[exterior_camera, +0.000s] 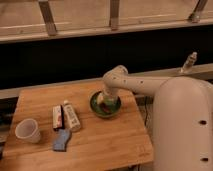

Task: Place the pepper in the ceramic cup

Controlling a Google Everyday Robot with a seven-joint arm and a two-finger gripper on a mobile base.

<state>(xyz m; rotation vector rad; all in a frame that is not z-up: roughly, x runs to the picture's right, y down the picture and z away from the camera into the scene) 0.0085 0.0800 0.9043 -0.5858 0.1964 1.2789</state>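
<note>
claw [106, 101] spread wide in green bowl [94, 106], hold unclear | ceramic cup [27, 131] far left | packet [57, 117] writing unreadable

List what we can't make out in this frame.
- Tool: camera view, down in the green bowl; the arm's wrist covers most of it.
- Pepper: not distinguishable; the wrist and tool hide most of the bowl's contents.
- Packet, right of the white cup: print too small to read.
- Robot body: cut off by the right and bottom edges.
</note>
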